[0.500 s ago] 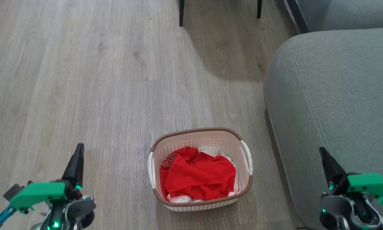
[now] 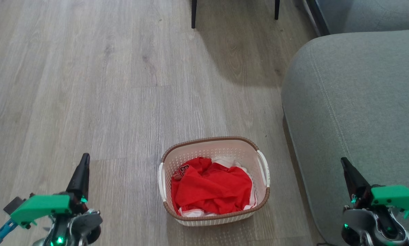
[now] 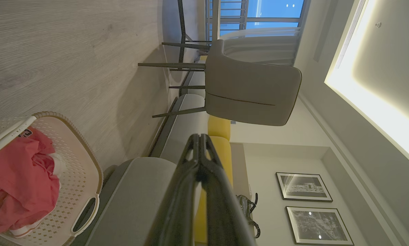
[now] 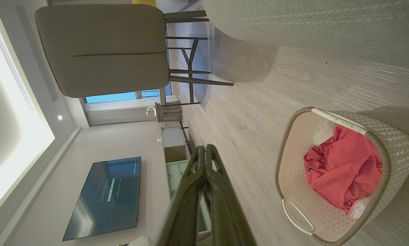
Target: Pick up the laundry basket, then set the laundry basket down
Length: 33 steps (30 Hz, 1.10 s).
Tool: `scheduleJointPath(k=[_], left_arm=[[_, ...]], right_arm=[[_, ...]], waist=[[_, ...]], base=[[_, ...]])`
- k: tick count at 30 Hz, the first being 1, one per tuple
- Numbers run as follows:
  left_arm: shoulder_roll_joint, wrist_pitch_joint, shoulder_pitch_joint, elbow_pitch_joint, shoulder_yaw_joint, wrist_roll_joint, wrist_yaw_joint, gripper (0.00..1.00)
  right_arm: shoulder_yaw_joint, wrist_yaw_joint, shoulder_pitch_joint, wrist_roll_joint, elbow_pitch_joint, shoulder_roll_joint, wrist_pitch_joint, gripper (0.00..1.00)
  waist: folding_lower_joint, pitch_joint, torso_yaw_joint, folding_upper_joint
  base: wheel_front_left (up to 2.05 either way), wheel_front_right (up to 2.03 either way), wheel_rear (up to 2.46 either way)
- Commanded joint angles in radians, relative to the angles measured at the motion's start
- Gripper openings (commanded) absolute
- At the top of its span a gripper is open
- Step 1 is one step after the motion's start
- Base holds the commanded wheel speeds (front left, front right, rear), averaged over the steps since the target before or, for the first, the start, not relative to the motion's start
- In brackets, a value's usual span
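The left gripper (image 2: 85,158) hung well above the wooden floor (image 2: 105,85). Its two dark fingers (image 3: 184,191) were pressed together tip to tip, with nothing between them. To the right of those fingers, and well apart from them, the laundry basket (image 2: 211,150) stood upright on the floor. Neither arm touched it, and a crumpled red garment (image 2: 213,191) lay inside over some white cloth. Its two white handles faced outward, one toward each gripper. Farther right, the right gripper (image 2: 343,161) was likewise closed flat and empty, with the basket well off to the left of its fingers. Its tips lay against the grey sofa (image 2: 354,102) in the head view — whether touching the cushion, I could not tell. Ahead of both sets of fingertips, a chair (image 4: 102,48) stood well apart on thin dark legs.
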Motion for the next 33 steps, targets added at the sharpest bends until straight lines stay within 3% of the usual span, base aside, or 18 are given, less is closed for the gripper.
scheduleJointPath(k=[1,26,27,33], left_arm=[[0.007,0.008,-0.061,-0.029,0.037,0.009,-0.007,0.00],[0.007,0.008,-0.061,-0.029,0.036,0.009,-0.007,0.00],[0.000,0.000,0.000,0.000,0.000,0.000,0.000,1.00],[-0.008,-0.007,0.033,0.049,-0.008,0.002,0.001,1.00]], right_arm=[[0.017,-0.001,-0.049,-0.009,-0.031,-0.007,0.008,0.00],[0.017,-0.001,-0.049,-0.008,-0.031,-0.007,0.008,0.00],[0.000,0.000,0.000,0.000,0.000,0.000,0.000,1.00],[0.012,0.000,0.026,0.000,0.050,0.009,-0.007,1.00]], waist=[[0.0000,0.000,0.000,0.0000],[0.0000,0.000,0.000,0.0000],[0.0000,0.000,0.000,0.0000],[0.0000,-0.001,0.000,0.0000]], base=[[0.00,0.00,0.00],[0.00,0.00,0.00],[0.00,0.00,0.00],[0.00,0.00,0.00]])
